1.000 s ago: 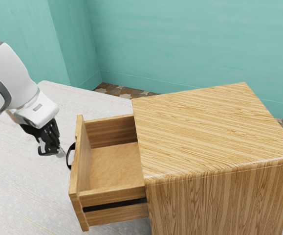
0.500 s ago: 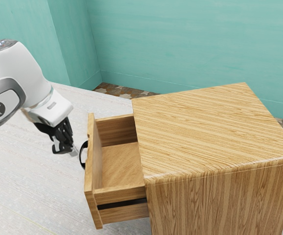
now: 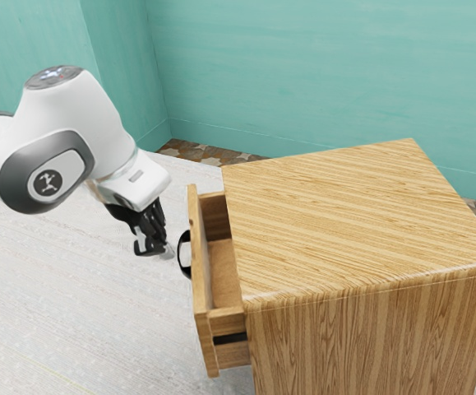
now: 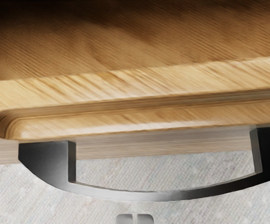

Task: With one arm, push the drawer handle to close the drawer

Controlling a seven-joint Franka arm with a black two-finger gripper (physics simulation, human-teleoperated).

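One handle [image 4: 172,195] bows toward gripper [image 3: 168,250]; long axis along drawer front [image 4: 125,88]; jaws narrow.

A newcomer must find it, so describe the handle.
Start at the big wooden cabinet, then the open drawer jutting toward the exterior view's left. On its outer face sits the handle, a bowed bar joined at both ends. It is dark against pale wood and, unlike the nearby claw, fixed to the drawer.
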